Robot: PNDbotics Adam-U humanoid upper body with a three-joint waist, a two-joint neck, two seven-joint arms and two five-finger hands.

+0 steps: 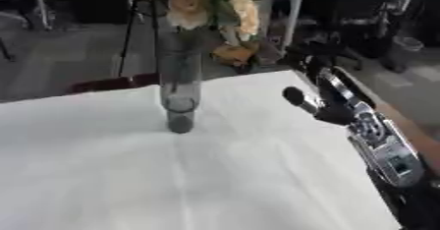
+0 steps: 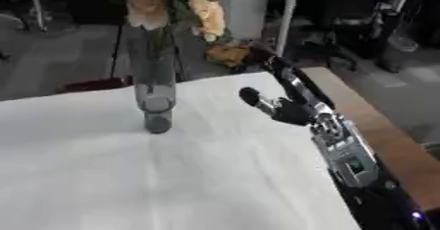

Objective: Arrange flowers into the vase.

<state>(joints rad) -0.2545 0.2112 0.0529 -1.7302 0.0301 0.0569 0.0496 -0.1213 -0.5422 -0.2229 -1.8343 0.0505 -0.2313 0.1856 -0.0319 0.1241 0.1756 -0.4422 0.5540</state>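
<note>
A tall clear glass vase (image 1: 179,91) stands upright on the white table (image 1: 129,175), left of the middle at the back. Pale peach flowers (image 1: 185,0) with green leaves rise out of its mouth, one bloom (image 1: 245,13) leaning right. A crumpled orange-brown thing lies on the floor, right of the vase, past the table's far edge. My right hand (image 2: 296,111) comes in from the right, open, fingers straight toward that orange-brown thing and thumb spread toward the vase. The fingertips do not touch it. My left hand shows in no view.
A wooden strip (image 2: 378,130) runs along the table's right edge under my right arm. Behind the table are a dark red chair back (image 1: 103,84), a desk with a black office chair (image 2: 361,8) and a tripod's legs (image 1: 129,27).
</note>
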